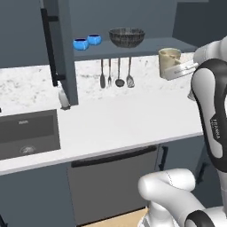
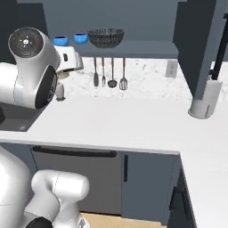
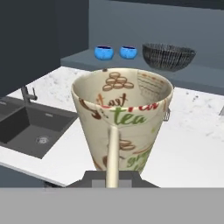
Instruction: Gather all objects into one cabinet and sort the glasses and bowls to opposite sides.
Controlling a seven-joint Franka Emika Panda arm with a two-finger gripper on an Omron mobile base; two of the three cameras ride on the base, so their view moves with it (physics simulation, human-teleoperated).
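My gripper (image 1: 178, 71) is shut on the cream mug (image 1: 170, 59), holding it upright in the air above the right part of the counter. In the hand view the mug (image 3: 122, 116) is close up, printed with brown and green lettering, its handle toward the camera. Two blue bowls (image 1: 80, 44) (image 1: 94, 39) sit side by side on the open cabinet's bottom shelf (image 1: 155, 44), to the left of the mug. They also show in the hand view (image 3: 104, 52) (image 3: 128, 52). The cabinet door (image 1: 62, 53) stands open at the left, its black bar handle (image 1: 49, 46) facing out.
A dark streaked bowl (image 1: 127, 37) stands on the same shelf, right of the blue bowls. Utensils (image 1: 117, 73) hang below the shelf. A sink (image 1: 27, 133) and faucet (image 1: 63, 95) lie at the left. A white roll (image 2: 205, 98) stands by another open door (image 2: 196, 49) at the right.
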